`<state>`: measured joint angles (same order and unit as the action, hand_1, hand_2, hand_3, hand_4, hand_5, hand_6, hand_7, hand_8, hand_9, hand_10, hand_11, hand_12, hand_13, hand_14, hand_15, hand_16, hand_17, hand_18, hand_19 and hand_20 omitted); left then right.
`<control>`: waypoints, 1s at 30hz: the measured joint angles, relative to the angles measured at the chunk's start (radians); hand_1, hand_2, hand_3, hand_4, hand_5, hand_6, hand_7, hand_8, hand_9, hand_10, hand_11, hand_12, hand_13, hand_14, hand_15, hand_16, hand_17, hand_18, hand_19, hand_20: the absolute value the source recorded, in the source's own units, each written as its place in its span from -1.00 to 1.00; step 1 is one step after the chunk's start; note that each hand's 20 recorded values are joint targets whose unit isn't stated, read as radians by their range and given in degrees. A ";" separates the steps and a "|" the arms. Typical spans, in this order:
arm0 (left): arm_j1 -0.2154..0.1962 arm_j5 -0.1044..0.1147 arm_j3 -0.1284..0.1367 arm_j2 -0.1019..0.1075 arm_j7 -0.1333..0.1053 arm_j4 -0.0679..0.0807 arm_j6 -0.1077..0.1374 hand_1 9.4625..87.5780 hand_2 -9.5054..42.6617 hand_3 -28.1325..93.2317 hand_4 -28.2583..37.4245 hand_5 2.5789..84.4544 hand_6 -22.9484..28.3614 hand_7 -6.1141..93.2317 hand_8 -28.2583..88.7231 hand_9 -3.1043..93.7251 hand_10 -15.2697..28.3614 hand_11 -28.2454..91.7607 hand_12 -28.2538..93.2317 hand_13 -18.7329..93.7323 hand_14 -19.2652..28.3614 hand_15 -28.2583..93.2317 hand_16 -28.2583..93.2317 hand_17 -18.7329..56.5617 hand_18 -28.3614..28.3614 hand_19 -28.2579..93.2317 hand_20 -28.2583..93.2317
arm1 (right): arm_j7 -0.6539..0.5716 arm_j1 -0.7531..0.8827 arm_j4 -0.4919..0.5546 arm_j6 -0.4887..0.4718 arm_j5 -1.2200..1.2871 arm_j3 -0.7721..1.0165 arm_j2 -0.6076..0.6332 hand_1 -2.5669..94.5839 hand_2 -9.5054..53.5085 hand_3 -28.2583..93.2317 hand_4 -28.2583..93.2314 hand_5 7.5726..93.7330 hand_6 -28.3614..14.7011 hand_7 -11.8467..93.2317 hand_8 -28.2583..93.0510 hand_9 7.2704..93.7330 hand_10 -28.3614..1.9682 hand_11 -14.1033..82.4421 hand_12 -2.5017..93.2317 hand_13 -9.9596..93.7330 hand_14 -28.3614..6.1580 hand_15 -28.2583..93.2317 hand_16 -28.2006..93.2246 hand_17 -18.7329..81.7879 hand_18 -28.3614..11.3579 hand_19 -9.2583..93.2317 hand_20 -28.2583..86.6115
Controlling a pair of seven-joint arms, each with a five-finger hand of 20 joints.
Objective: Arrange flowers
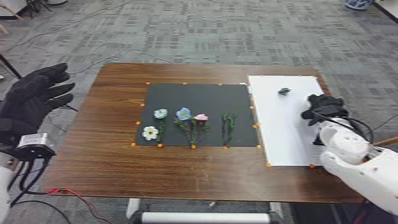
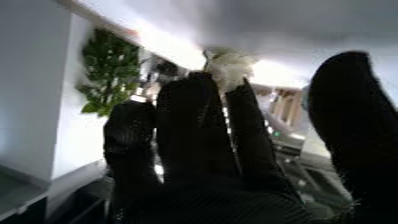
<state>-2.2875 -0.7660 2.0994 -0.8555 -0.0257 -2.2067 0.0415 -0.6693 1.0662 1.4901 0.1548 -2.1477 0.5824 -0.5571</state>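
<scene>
Right hand point(image 1: 326, 106), fingers released, rests on the white sheet point(image 1: 289, 135) near its right edge, left hand point(image 1: 34, 97), also released, outside the table point(image 1: 102, 155)

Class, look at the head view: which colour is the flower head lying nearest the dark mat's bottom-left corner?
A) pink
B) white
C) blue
B: the white flower lies near that corner of the dark mat, while the blue flower and the pink flower lie farther right and higher in the view.
</scene>
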 measured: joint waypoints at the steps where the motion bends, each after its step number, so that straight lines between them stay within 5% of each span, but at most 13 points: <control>1: 0.000 0.000 0.000 0.000 0.000 0.000 0.000 -0.65 -0.78 0.60 -1.00 -0.48 -0.01 -0.33 -0.72 -0.60 0.20 -0.03 -0.30 -0.50 0.39 0.23 -0.64 -0.78 0.71 0.11 -0.33 | 0.003 -0.019 -0.015 -0.010 0.001 -0.013 -0.008 -0.35 -1.00 0.95 -0.97 -0.20 0.17 -0.21 -0.77 -0.12 0.17 -0.12 -0.51 0.29 0.03 0.85 -0.08 0.01 -0.63 0.92 0.45; 3: 0.000 0.000 0.000 0.001 0.000 0.000 0.000 -0.65 -0.79 0.60 -1.00 -0.48 -0.01 -0.33 -0.72 -0.60 0.20 -0.03 -0.30 -0.50 0.39 0.23 -0.64 -0.78 0.70 0.11 -0.33 | 0.004 -0.051 -0.045 -0.017 0.001 -0.035 -0.024 -0.23 -1.00 0.94 -0.99 -0.01 0.32 -0.09 -0.78 0.11 0.27 0.02 -0.43 0.36 0.13 0.83 -0.05 0.05 -0.59 0.94 0.44; 5: 0.000 0.000 0.000 0.001 0.000 0.000 0.000 -0.66 -0.78 0.60 -1.00 -0.48 -0.01 -0.33 -0.72 -0.60 0.20 -0.04 -0.30 -0.50 0.39 0.23 -0.64 -0.78 0.70 0.11 -0.33 | 0.003 -0.068 -0.066 -0.017 -0.002 -0.042 -0.039 0.00 -1.00 0.85 -1.00 0.14 0.42 0.16 -0.56 0.40 0.48 -0.12 -0.02 0.44 0.24 0.81 0.00 0.10 -0.55 0.96 0.43; 7: 0.000 0.000 0.001 0.001 0.000 -0.001 0.000 -0.65 -0.79 0.60 -1.00 -0.48 -0.01 -0.33 -0.72 -0.60 0.20 -0.04 -0.30 -0.50 0.39 0.23 -0.64 -0.78 0.71 0.11 -0.33 | 0.000 -0.072 -0.068 -0.004 -0.009 -0.042 -0.046 0.11 -1.00 0.83 -1.00 0.28 0.49 0.24 -0.51 0.57 0.55 -0.13 0.10 0.49 0.31 0.78 0.06 0.14 -0.53 0.97 0.43; 17: -0.002 0.000 0.010 0.000 0.000 -0.003 0.001 -0.65 -0.78 0.60 -1.00 -0.48 -0.01 -0.33 -0.72 -0.60 0.20 -0.04 -0.30 -0.50 0.39 0.23 -0.64 -0.78 0.71 0.11 -0.33 | 0.015 -0.045 0.022 0.093 -0.050 -0.051 -0.036 0.12 -1.00 0.88 -1.00 0.41 0.46 0.24 -0.53 0.68 0.57 -0.17 0.15 0.53 0.34 0.74 0.13 0.17 -0.54 0.98 0.43; 20: 0.000 -0.001 0.007 0.001 0.000 -0.003 0.000 -0.65 -0.78 0.60 -1.00 -0.48 -0.01 -0.33 -0.72 -0.60 0.20 -0.04 -0.30 -0.50 0.39 0.23 -0.64 -0.78 0.71 0.11 -0.33 | 0.020 -0.048 0.051 0.167 -0.061 -0.068 -0.032 0.01 -1.00 0.86 -1.00 0.17 0.43 0.21 -0.50 0.46 0.47 -0.20 0.09 0.44 0.27 0.78 0.09 0.10 -0.54 0.95 0.46; 22: 0.001 -0.001 0.007 0.001 0.000 -0.003 0.000 -0.65 -0.78 0.61 -1.00 -0.48 -0.01 -0.33 -0.72 -0.60 0.20 -0.03 -0.30 -0.50 0.39 0.23 -0.64 -0.78 0.71 0.11 -0.33 | 0.010 -0.056 0.066 0.215 -0.075 -0.084 -0.028 -0.19 -1.00 0.96 -1.00 -0.11 0.27 0.02 -0.79 -0.07 0.07 -0.01 -0.33 0.26 0.09 0.81 0.00 0.00 -0.56 0.89 0.46; 24: 0.001 -0.001 0.007 0.001 0.000 -0.003 0.000 -0.65 -0.79 0.61 -1.00 -0.48 -0.01 -0.34 -0.72 -0.60 0.20 -0.03 -0.30 -0.50 0.39 0.23 -0.64 -0.78 0.71 0.11 -0.33 | -0.013 -0.058 0.092 0.217 -0.081 -0.081 -0.023 -0.28 -1.00 0.98 -1.00 -0.37 0.08 -0.20 -0.75 -0.35 -0.10 -0.14 -0.44 0.16 0.00 0.82 -0.08 -0.08 -0.57 0.80 0.42; 30: 0.000 -0.001 0.007 0.001 0.000 -0.004 0.000 -0.65 -0.79 0.60 -1.00 -0.48 -0.01 -0.34 -0.72 -0.60 0.20 -0.03 -0.30 -0.50 0.39 0.24 -0.64 -0.78 0.70 0.11 -0.33 | -0.083 -0.057 0.140 0.036 -0.075 -0.011 -0.008 -0.34 -1.00 0.99 -1.00 -0.60 -0.12 -0.40 -0.68 -0.58 -0.27 -0.36 -0.48 0.07 -0.09 0.82 -0.14 -0.13 -0.58 0.76 0.41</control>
<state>-2.2873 -0.7672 2.1060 -0.8542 -0.0257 -2.2102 0.0415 -0.7518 1.0091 1.6305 0.1904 -2.2229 0.5712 -0.5652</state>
